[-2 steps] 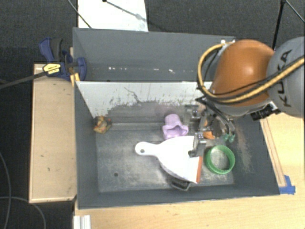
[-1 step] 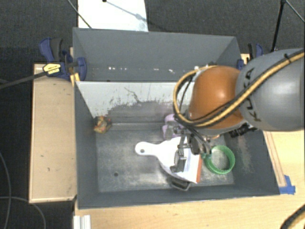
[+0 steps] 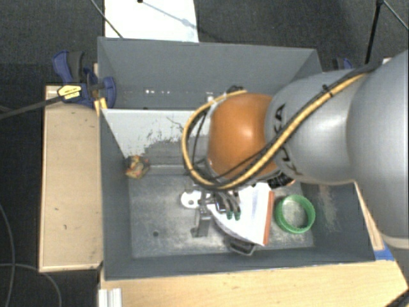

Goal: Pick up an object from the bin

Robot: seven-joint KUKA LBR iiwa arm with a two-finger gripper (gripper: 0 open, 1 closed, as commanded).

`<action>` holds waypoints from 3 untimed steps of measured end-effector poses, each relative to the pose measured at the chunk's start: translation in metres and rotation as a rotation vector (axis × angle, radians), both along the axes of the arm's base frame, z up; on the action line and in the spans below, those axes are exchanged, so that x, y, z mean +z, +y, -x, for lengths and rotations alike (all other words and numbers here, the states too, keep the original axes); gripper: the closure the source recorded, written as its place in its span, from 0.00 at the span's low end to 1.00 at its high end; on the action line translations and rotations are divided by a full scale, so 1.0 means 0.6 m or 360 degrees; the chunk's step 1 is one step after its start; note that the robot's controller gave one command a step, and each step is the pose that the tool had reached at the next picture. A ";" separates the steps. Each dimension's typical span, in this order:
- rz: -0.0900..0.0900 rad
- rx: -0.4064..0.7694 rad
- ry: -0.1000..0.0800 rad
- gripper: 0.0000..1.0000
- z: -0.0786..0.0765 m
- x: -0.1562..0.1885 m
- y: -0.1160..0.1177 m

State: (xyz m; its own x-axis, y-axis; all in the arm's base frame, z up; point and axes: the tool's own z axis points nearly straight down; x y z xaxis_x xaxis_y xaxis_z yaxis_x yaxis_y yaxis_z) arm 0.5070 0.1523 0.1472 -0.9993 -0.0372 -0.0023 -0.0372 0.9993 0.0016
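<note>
- You are looking down on a dark floor (image 3: 38, 37) that lies to the left, behind and to the upper right of the bin (image 3: 204, 69); its surface looks rough, like carpet.
- A thin black cable (image 3: 25, 106) crosses the floor from the left edge toward the bin's upper-left corner.
- A second thin cable (image 3: 96, 5) slants down from the top edge.
- A third cable (image 3: 5, 235) curves along the lower-left edge.
- At the upper right a thin dark rod (image 3: 377, 18) slants down across the floor; you cannot tell whether it is a stand leg or a cable.
- The light looks soft and even, with small bright glints (image 3: 150, 93) on the bin's back wall.
</note>
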 end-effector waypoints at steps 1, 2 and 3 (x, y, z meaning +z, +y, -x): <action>0.0000 -0.0210 0.0001 0.00 -0.013 -0.026 -0.080; 0.0000 0.0023 -0.0007 0.00 -0.081 -0.115 -0.102; 0.0000 -0.0411 0.0003 1.00 -0.042 -0.128 -0.108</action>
